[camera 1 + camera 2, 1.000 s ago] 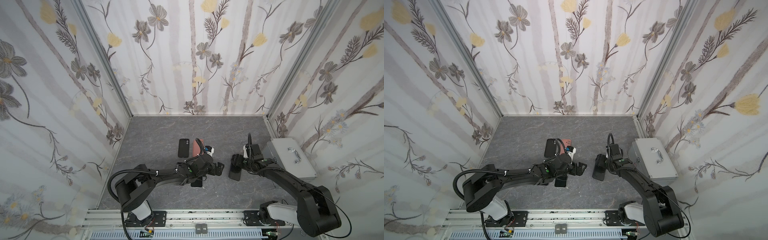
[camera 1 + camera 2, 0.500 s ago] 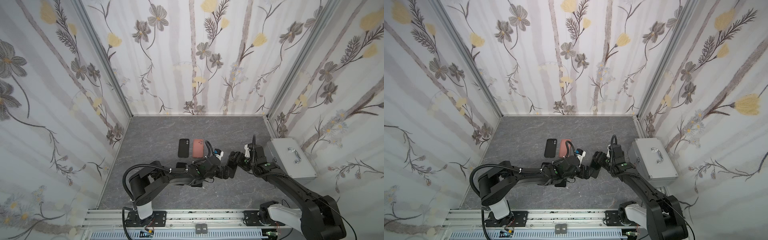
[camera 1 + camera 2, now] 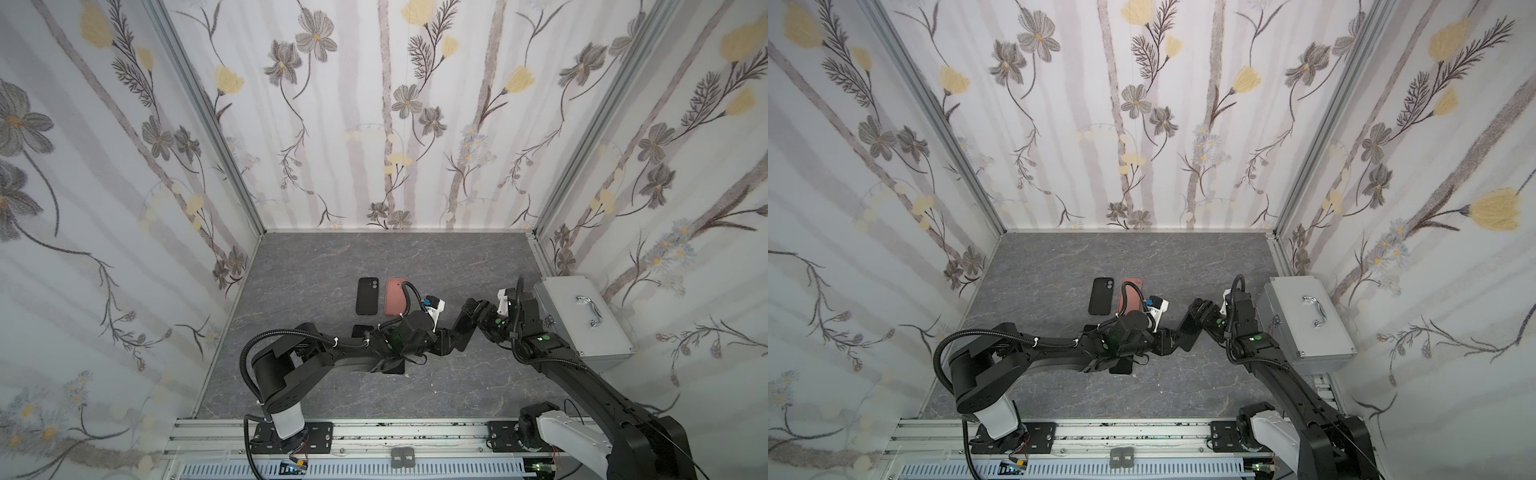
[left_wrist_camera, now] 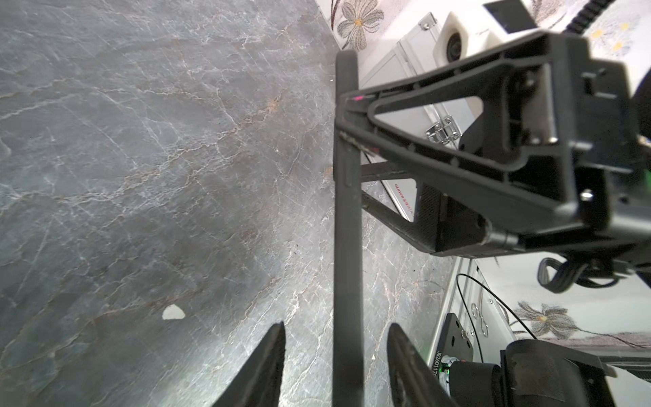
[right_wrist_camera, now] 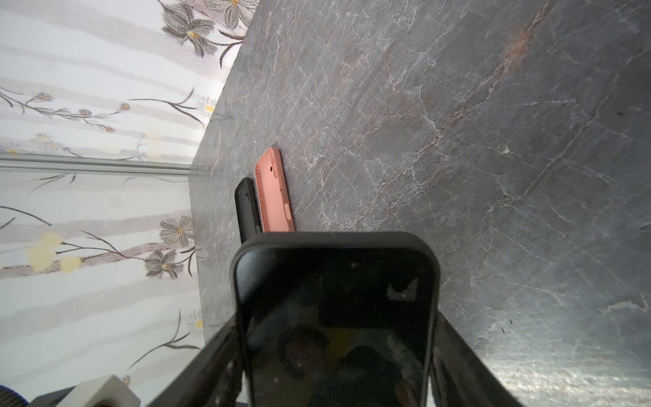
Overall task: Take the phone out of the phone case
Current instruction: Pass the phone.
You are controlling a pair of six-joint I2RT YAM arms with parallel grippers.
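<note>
Phone (image 5: 334, 327) screen only in right wrist view, clamped by right pincer (image 5: 334, 352); left pincer (image 4: 336, 356) parted astride its edge.

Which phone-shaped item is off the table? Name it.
The black cased phone, clamped by the right hand and reached by the left hand. The black case and pink case lie flat side by side.

Left fingers (image 4: 267, 363) narrowed around raised cased phone (image 4: 347, 225).

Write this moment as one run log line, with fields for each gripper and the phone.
right gripper: shut on cased phone, off the table | left gripper: open, straddling phone's edge | phone: in case | spare cases: on table
</note>
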